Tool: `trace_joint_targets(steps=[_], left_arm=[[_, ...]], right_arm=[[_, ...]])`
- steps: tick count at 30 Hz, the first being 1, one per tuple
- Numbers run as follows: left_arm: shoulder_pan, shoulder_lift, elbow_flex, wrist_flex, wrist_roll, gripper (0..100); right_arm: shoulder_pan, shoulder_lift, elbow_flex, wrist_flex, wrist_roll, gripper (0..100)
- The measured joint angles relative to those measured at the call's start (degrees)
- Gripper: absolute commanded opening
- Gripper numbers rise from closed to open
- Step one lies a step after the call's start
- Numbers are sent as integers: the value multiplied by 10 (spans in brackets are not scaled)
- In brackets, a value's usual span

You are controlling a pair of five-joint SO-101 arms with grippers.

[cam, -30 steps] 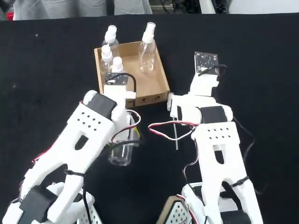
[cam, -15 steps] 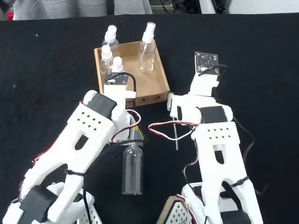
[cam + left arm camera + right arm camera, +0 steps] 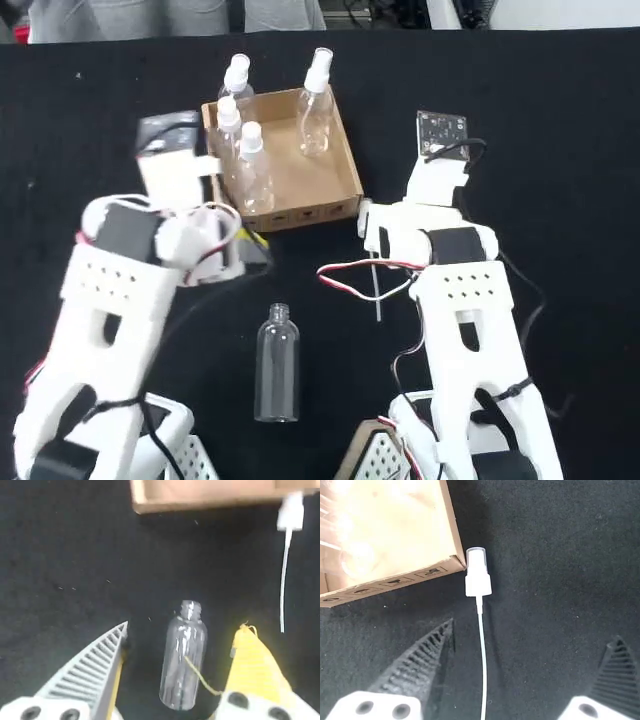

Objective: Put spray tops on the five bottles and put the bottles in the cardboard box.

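An uncapped clear bottle (image 3: 277, 362) lies on the black table in front of the cardboard box (image 3: 345, 150), its neck toward the box. In the left wrist view the bottle (image 3: 183, 655) shows below my left gripper (image 3: 184, 626), which is open and holds nothing. In the high view that gripper (image 3: 240, 255) sits left of the box's near corner. A loose spray top (image 3: 366, 215) lies by the box's near right corner, tube trailing toward me. My right gripper (image 3: 534, 631) hangs open over this spray top (image 3: 478, 577). Several capped bottles (image 3: 252, 170) stand in the box.
The box's front wall (image 3: 395, 577) is close beside the spray head. Both arm bases take up the table's front edge, with the right arm (image 3: 455, 280) over the tube. Open black cloth lies at the far left and far right.
The left gripper let go of the bottle, which went from held sideways to lying on the table. The left arm then swung left and back. The right arm stayed still.
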Motion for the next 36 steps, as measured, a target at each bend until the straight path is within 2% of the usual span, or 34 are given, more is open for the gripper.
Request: trace_joint_targets(steps=[6,12,15,22,26,30,36], left_arm=[[-74,-51,92,-60,-21,303],[-150,-122,248,-215,-22,303],[-182,-167,306,-266,-22,303],[-224,-235,386,-310,-47,303],[-251,-251,440,-363,-51,302],[-278,-252,488,-412,-51,302],[-280,-257,546,-468,-51,302]], right_arm=[[-12,0,0,0,0,397],[-11,0,0,0,0,397],[-11,0,0,0,0,397],[-11,0,0,0,0,397],[-15,0,0,1,0,397],[-51,0,-8,43,0,397],[-126,0,-42,118,0,398]])
